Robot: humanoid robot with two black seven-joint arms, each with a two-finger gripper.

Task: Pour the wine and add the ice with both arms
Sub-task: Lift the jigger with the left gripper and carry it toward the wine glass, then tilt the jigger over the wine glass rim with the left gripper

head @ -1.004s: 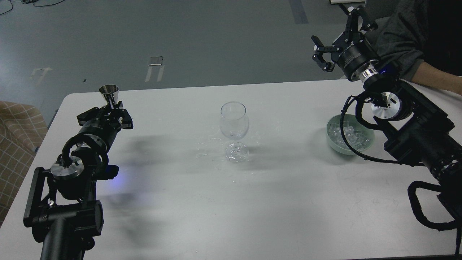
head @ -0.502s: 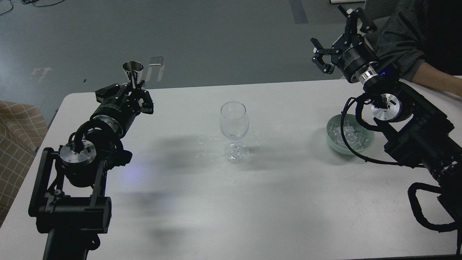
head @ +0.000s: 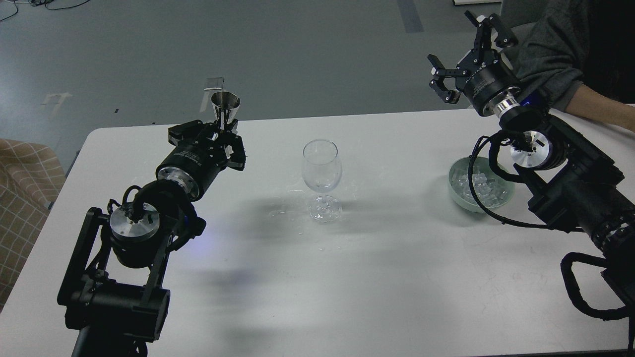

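Observation:
A clear stemmed wine glass (head: 321, 173) stands upright at the middle of the white table (head: 387, 277). My left gripper (head: 222, 140) is shut on a small steel jigger cup (head: 225, 109), held upright above the table, left of the glass. The wine inside the cup cannot be seen. A pale green bowl (head: 459, 198) of ice cubes (head: 478, 184) sits at the right, partly behind my right arm. My right gripper (head: 459, 54) is open and empty, raised high above the table's far edge, beyond the bowl.
A person's grey-sleeved arm (head: 560, 54) reaches in at the top right, close to my right gripper. Small wet spots or clear bits (head: 287, 203) lie on the table around the glass foot. A checked cushion (head: 20, 188) sits off the table's left edge.
My left arm has lifted the jigger cup and carried it rightward toward the wine glass. My right gripper has stayed in place and open.

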